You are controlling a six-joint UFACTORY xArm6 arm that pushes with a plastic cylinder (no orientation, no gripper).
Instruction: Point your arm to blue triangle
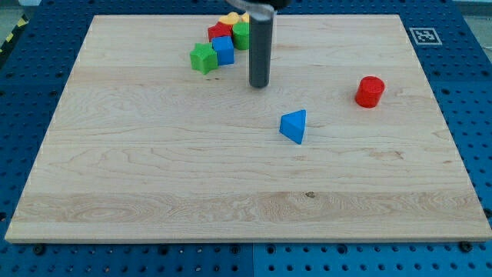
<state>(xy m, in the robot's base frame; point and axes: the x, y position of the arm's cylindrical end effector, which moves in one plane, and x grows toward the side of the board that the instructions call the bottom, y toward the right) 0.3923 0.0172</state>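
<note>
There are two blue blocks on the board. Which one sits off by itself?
The blue triangle, alone near the board's middle, to the lower right of my tip. The blue cube is packed among the cluster at the view's top.

Bright, even overhead light covers the worktop, with no glare on the pale wood. Shadows are short and soft, hugging the blue triangle and red cylinder. Focus is sharp to all corners; the edges look straight.
</note>
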